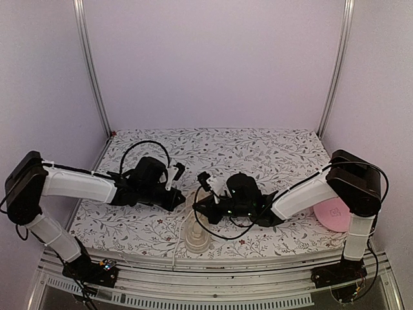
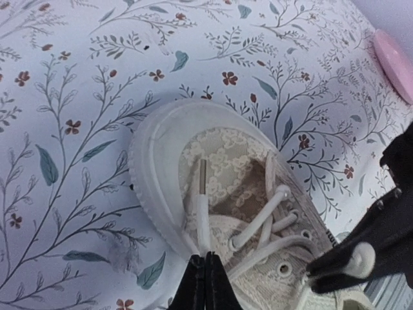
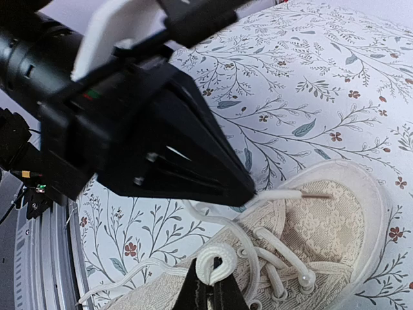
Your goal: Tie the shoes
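Note:
The cream lace-patterned sneaker [image 1: 195, 234] lies near the table's front edge between both grippers, toe pointing away from the arm bases. In the left wrist view its toe cap [image 2: 161, 152] fills the centre. My left gripper [image 2: 205, 259] is shut on one white lace end [image 2: 202, 213], whose clear tip points over the toe. My right gripper [image 3: 212, 284] is shut on a folded loop of the other lace [image 3: 217, 259] above the eyelets of the sneaker [image 3: 326, 219]. The left gripper [image 3: 248, 194] shows there, close above and left.
A round pink plate [image 1: 333, 214] lies at the right edge of the floral mat, also in the left wrist view [image 2: 395, 59]. A loose stretch of lace [image 3: 129, 274] trails off towards the metal front rail [image 3: 45, 258]. The two grippers are very close together.

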